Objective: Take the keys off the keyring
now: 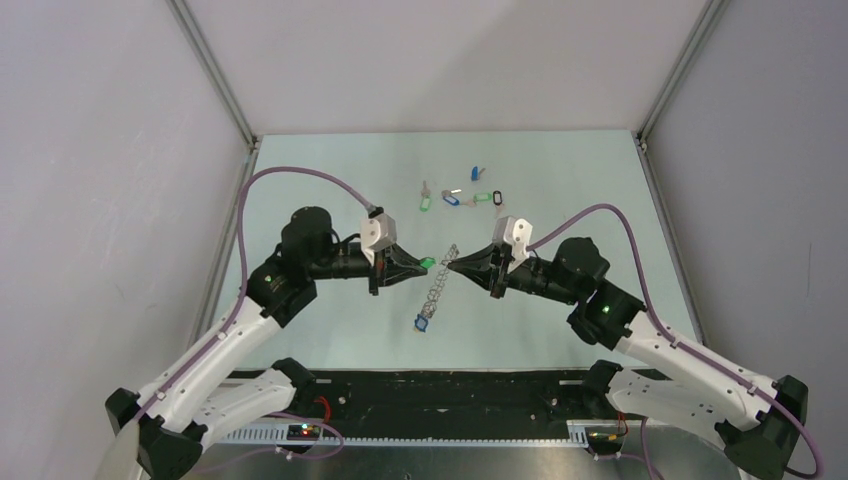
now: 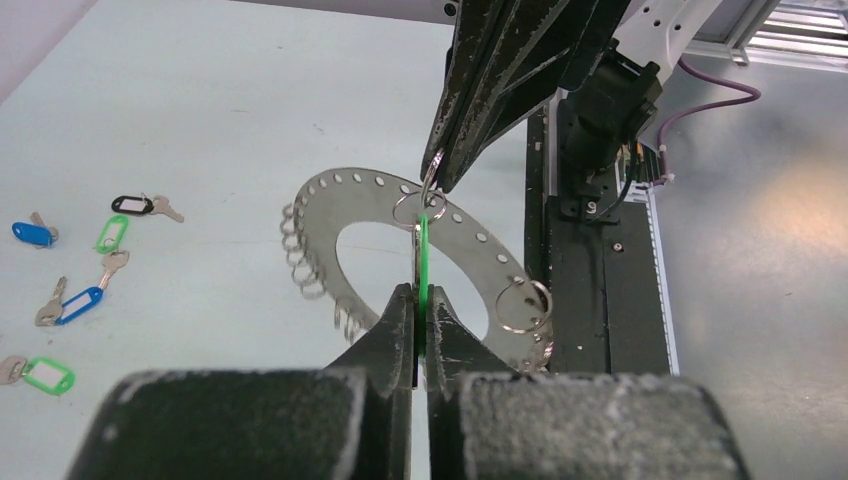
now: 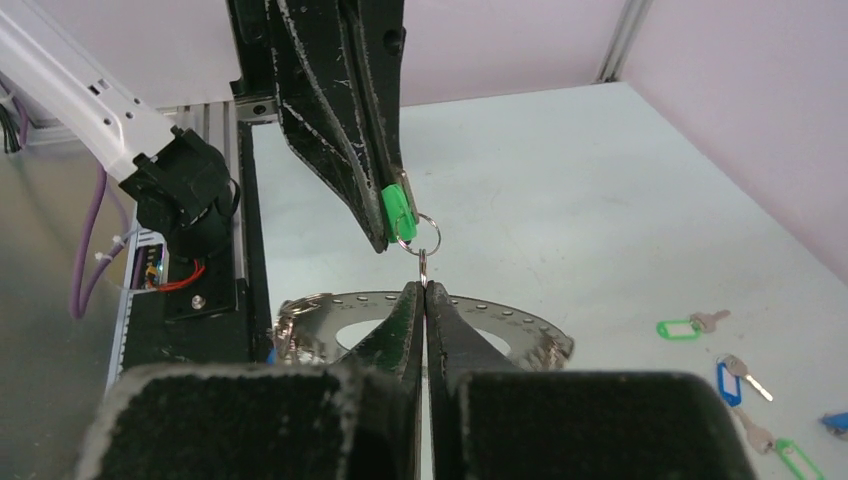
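My left gripper [image 1: 428, 265] [image 2: 421, 291] is shut on the green tag [image 2: 424, 250] [image 3: 396, 208] of a key. A small split ring [image 3: 413, 228] links the tag to a second split ring [image 3: 424, 262]. My right gripper [image 1: 449, 266] [image 3: 425, 285] is shut on that second ring, tip to tip with the left. The keyring [image 2: 345, 198] [image 3: 500, 320], a flat grey disc with rim holes and several small rings, sits just below both grippers. It shows edge-on in the top view [image 1: 437, 284]. A blue-tagged key [image 1: 422, 322] lies at its near end.
Several loose keys with green [image 1: 424, 203], blue [image 1: 450, 198] and black [image 1: 496, 196] tags lie on the table behind the grippers. They show at the left of the left wrist view [image 2: 78, 303] and at the right of the right wrist view [image 3: 680, 328]. The black base rail [image 1: 450, 395] runs along the near edge.
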`<action>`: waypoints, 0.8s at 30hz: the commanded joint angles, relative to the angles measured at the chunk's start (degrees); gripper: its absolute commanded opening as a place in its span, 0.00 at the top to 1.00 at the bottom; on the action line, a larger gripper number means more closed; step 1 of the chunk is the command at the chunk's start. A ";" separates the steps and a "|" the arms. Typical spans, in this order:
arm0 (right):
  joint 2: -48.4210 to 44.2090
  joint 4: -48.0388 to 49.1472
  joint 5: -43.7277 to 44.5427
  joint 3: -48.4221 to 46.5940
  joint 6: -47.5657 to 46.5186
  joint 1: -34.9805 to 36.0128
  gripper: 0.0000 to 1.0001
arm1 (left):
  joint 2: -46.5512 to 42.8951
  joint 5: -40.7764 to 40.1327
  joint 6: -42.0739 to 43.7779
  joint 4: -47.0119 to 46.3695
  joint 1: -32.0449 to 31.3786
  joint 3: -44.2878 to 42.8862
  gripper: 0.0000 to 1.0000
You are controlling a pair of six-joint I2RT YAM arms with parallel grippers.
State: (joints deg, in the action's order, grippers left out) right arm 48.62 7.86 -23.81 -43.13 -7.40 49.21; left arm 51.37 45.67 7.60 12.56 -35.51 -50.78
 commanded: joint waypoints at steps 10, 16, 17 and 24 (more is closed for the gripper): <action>-0.60 11.19 2.73 0.38 10.38 -0.26 1.00 | 0.46 -1.96 2.03 -2.12 -0.26 0.07 1.00; -1.58 13.01 1.93 0.61 12.60 -0.17 1.00 | 0.80 -2.78 2.33 -1.66 -0.25 0.02 1.00; -1.59 12.94 1.62 0.60 12.55 -0.17 1.00 | 0.80 -2.87 2.40 -1.66 -0.22 0.05 1.00; -0.67 15.08 4.67 0.65 12.83 1.13 1.00 | 1.06 -2.12 2.55 -1.58 -0.45 0.03 1.00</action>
State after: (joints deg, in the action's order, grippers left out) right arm 48.69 15.27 -21.34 -42.00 4.67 49.28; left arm 52.21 44.12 8.67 11.66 -35.73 -50.68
